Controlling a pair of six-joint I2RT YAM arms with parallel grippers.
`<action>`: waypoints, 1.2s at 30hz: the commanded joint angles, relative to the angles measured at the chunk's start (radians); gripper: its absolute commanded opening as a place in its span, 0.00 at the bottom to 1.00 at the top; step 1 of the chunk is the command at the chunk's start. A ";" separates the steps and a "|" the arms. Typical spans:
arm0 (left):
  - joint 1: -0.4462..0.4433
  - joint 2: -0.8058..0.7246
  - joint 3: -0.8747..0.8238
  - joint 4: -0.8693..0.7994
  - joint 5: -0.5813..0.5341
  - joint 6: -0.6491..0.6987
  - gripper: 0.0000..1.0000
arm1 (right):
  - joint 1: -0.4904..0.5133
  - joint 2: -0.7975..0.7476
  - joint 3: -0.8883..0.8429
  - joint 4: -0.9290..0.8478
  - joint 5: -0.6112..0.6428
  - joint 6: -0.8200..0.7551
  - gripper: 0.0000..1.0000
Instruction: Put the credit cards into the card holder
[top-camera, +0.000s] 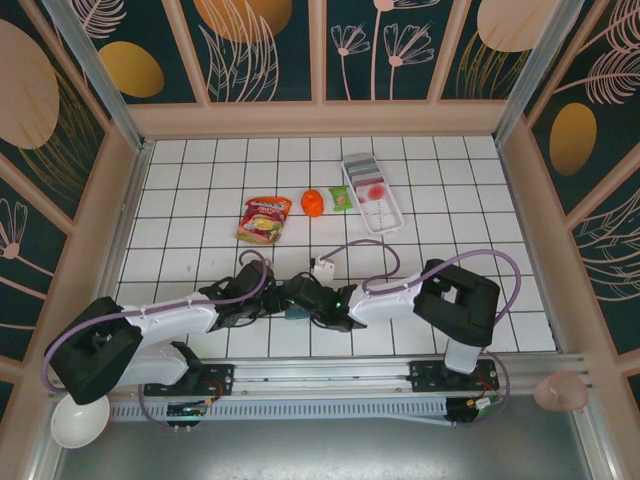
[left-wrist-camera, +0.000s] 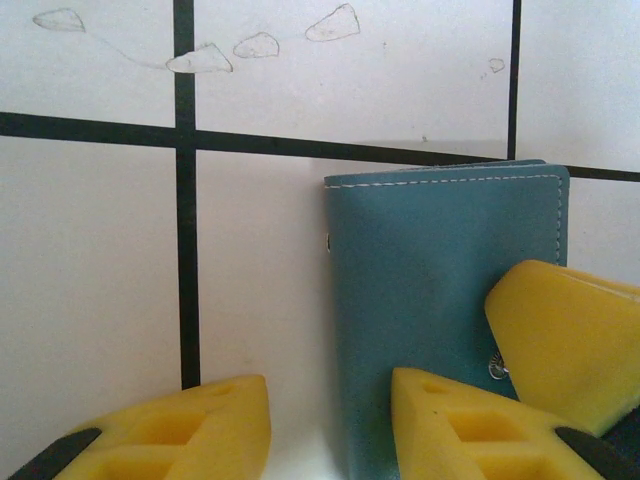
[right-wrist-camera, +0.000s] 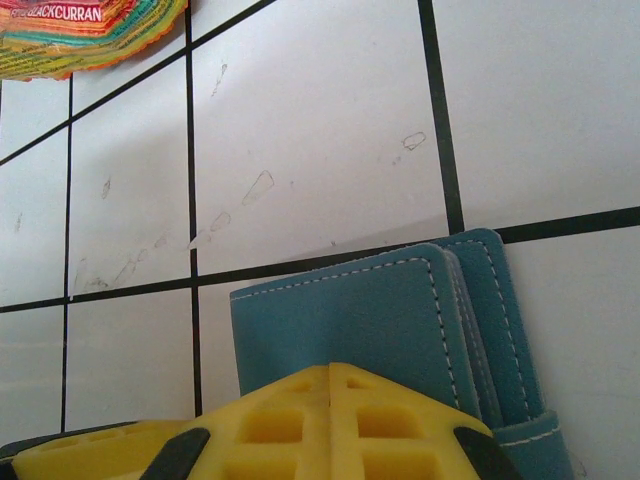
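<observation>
Barely started imo: the folded teal card holder (left-wrist-camera: 440, 260) sits at 6 o'clock on the surface (top-camera: 200, 200), right fingers (right-wrist-camera: 300, 420) pressed together on top of it, left fingers (left-wrist-camera: 190, 430) apart straddling its edge, and the credit cards (top-camera: 372, 186) look untouched in the white tray (top-camera: 386, 224) at 1 o'clock.

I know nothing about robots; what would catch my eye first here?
The left end effector and right end effector, both with bright yellow fingers, meet over a small teal card holder at the near middle of the white tiled table. Farther back lie a colourful snack packet, a small orange object and a long white tray.
</observation>
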 joint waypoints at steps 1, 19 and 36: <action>-0.025 0.101 -0.066 0.122 0.153 -0.029 0.39 | 0.032 0.053 0.008 -0.047 0.014 0.032 0.00; -0.023 -0.363 -0.092 -0.213 -0.255 -0.203 0.39 | 0.127 0.163 0.000 -0.147 -0.019 0.104 0.00; 0.218 -0.485 -0.062 -0.421 -0.289 -0.202 0.37 | 0.217 0.405 0.297 -0.573 -0.001 0.011 0.00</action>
